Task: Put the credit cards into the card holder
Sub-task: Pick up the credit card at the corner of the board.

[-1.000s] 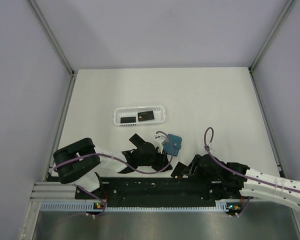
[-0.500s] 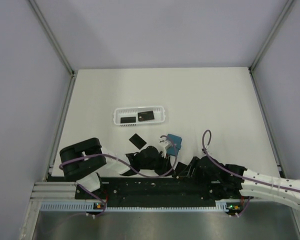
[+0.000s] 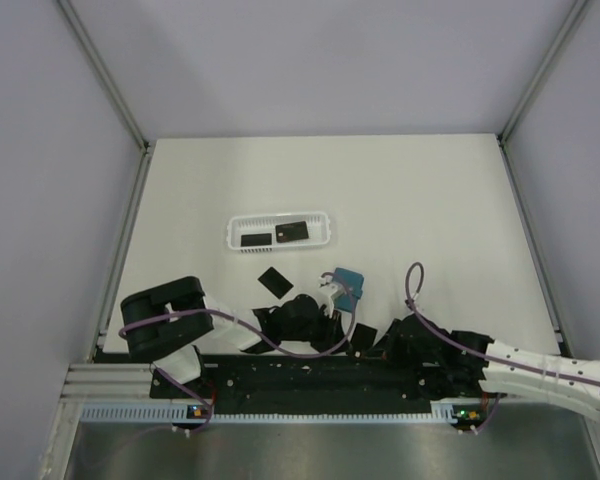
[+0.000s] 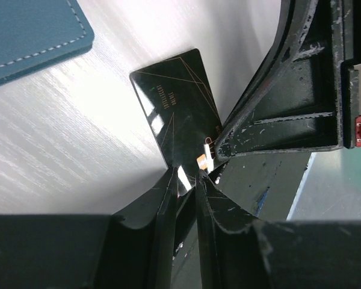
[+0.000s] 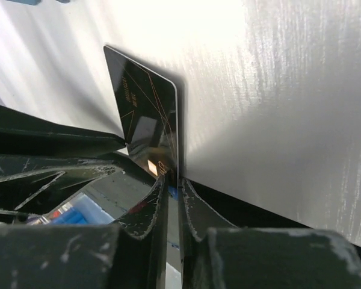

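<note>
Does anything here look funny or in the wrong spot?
A loose card lies on the table, in neither the basket nor the holder. Only the right jaws pinch the held card; the left jaws are slightly open.

Legible text: none. Credit card (image 4: pixel 174 108), left wrist view: two short rows of fine gold print are carried on the upper half, among thin gold lines, too small to be read. The same credit card (image 5: pixel 145 114), right wrist view: one row of gold characters is set along the face, blurred and unread. Basket cards (image 3: pixel 294 231) in the white basket (image 3: pixel 280 214), top view: faint light markings only, not resolved.
</note>
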`<state>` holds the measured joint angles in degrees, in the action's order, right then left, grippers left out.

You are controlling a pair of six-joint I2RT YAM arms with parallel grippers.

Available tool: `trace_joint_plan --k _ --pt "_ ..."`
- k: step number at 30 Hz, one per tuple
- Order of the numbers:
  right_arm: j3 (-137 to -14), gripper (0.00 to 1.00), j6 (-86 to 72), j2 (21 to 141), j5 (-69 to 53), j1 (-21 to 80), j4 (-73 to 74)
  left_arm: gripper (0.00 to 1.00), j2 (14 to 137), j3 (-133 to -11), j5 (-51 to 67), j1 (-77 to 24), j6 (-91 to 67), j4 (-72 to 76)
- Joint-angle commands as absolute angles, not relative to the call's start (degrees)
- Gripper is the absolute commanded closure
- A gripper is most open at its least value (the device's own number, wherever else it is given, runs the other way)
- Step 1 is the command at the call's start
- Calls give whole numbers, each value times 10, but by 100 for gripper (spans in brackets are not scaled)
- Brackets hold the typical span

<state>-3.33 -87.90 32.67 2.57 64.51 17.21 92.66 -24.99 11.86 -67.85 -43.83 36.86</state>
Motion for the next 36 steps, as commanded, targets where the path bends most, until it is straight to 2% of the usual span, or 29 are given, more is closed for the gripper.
trace_joint_plan --k 1,5,7,8,12,15,20,26,32,36 --pt "-27 99 -848 296 82 650 187 75 894 -241 91 -682 -441 371" --pt "-47 100 -814 252 97 650 207 68 832 -232 48 -682 -432 340" --pt "-53 100 -800 237 99 650 210 61 793 -229 22 -681 -428 310" --pt "-55 100 -794 233 99 650 211 55 770 -228 5 -681 -428 291" --pt "-76 100 -753 233 101 650 213 20 680 -225 -61 -679 -422 228" --pt "-105 100 -694 246 97 650 206 6 608 -215 -94 -675 -418 200" --pt "-139 100 -570 265 37 650 96 2 492 -183 -98 -671 -413 208" --pt "-127 100 -528 272 -36 650 -61 4 385 -152 -62 -669 -408 248" --pt "-99 100 -526 271 -68 650 -171 6 364 -153 -31 -669 -401 245" --pt "-91 100 -528 269 -69 650 -207 11 378 -152 -5 -669 -403 260"
